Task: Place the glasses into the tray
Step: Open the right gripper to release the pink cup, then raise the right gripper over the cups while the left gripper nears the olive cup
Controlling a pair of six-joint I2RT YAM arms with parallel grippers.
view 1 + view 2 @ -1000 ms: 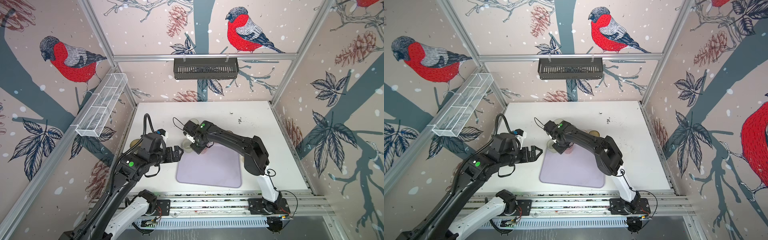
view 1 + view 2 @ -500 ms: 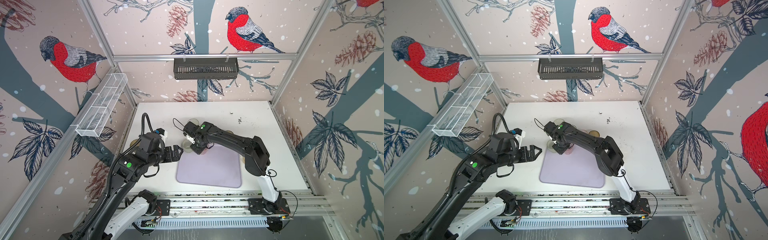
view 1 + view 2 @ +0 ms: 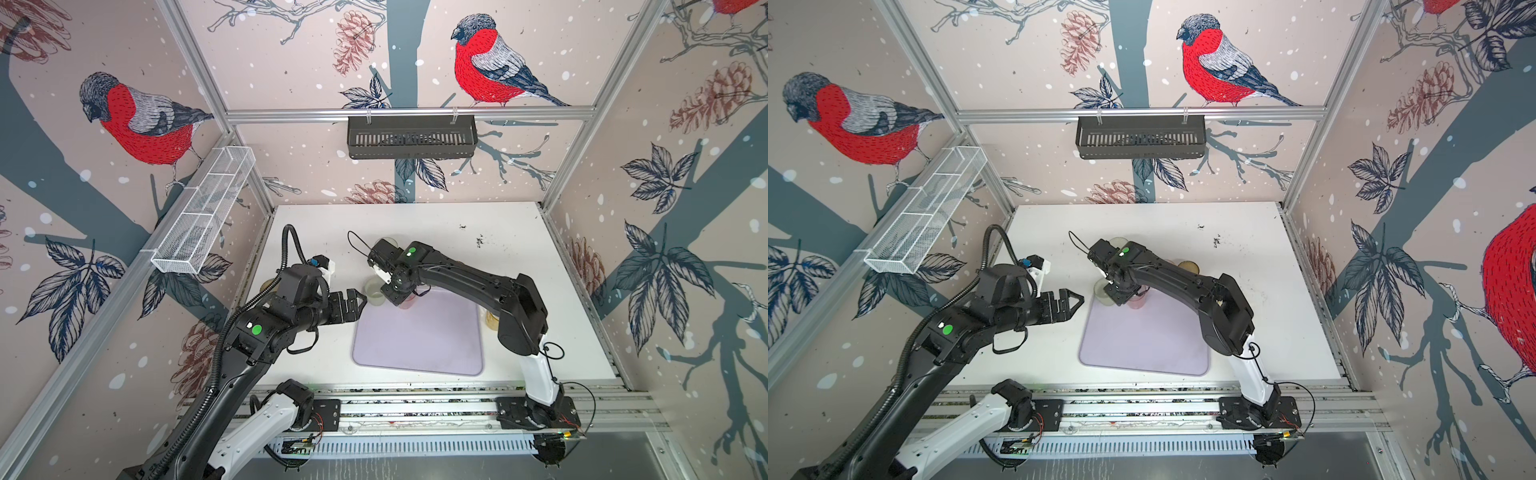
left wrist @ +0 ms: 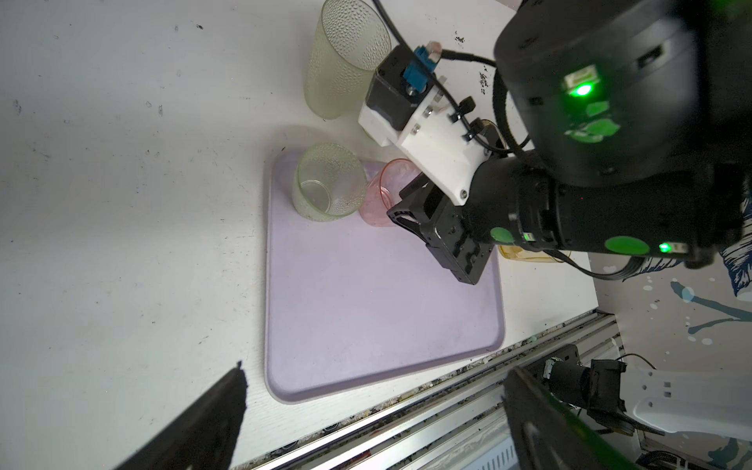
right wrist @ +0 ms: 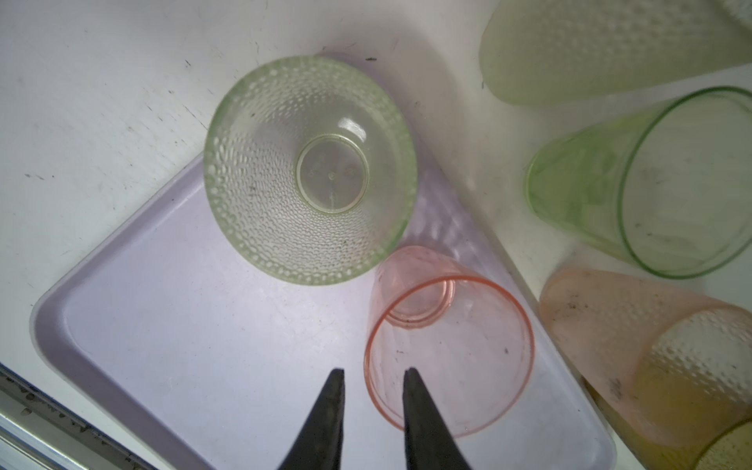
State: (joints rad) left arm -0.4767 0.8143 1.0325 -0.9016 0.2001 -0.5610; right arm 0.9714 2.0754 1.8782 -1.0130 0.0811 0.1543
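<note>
The lilac tray (image 3: 419, 349) (image 3: 1142, 345) (image 4: 366, 317) (image 5: 183, 325) lies on the white table. At its far left corner stand two of the glasses. One is a dimpled pale green glass (image 3: 374, 293) (image 4: 329, 183) (image 5: 309, 171). Beside it is a pink glass (image 3: 407, 302) (image 3: 1137, 301) (image 4: 384, 195) (image 5: 447, 354). My right gripper (image 3: 401, 299) (image 5: 373, 371) hangs over the pink glass, slightly open. One finger is inside the rim and one outside, with a gap on each side. My left gripper (image 3: 357, 301) (image 3: 1075, 301) (image 4: 374, 366) is wide open and empty, just left of the tray.
Off the tray beyond its far edge stand a tall pale green glass (image 4: 346, 53) (image 5: 590, 49), a bright green glass (image 5: 651, 183) and a peach glass (image 5: 635, 350). An amber glass (image 3: 492, 320) sits by the tray's right edge. A black basket (image 3: 411, 137) and a white mesh basket (image 3: 203, 212) hang on the walls.
The right gripper's jaws have parted from the pink glass's rim, and the glass stands on the tray. The left arm has barely shifted.
</note>
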